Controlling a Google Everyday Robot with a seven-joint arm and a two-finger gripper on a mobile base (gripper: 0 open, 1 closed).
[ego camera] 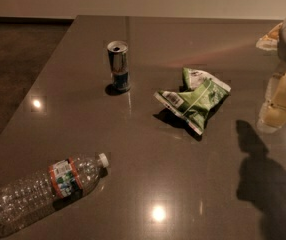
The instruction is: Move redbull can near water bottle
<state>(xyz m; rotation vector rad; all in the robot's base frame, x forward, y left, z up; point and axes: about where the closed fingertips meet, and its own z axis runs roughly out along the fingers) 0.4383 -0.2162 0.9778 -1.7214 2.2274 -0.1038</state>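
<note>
The redbull can point(118, 66) stands upright on the dark glossy table point(148, 179), toward the back left, its silver top opened. The water bottle point(48, 185) lies on its side near the front left corner, with its white cap pointing right and its orange, green and blue label band around the middle. My gripper point(279, 104) hangs at the far right edge of the view, above the table. It is well to the right of the can and far from the bottle, and it holds nothing that I can see.
A green and white snack bag point(194, 100) lies crumpled between the can and the gripper. The arm's shadow point(268, 179) falls on the table at the front right. The table's left edge runs diagonally, with dark floor point(13, 59) beyond it. Ceiling lights reflect in the tabletop.
</note>
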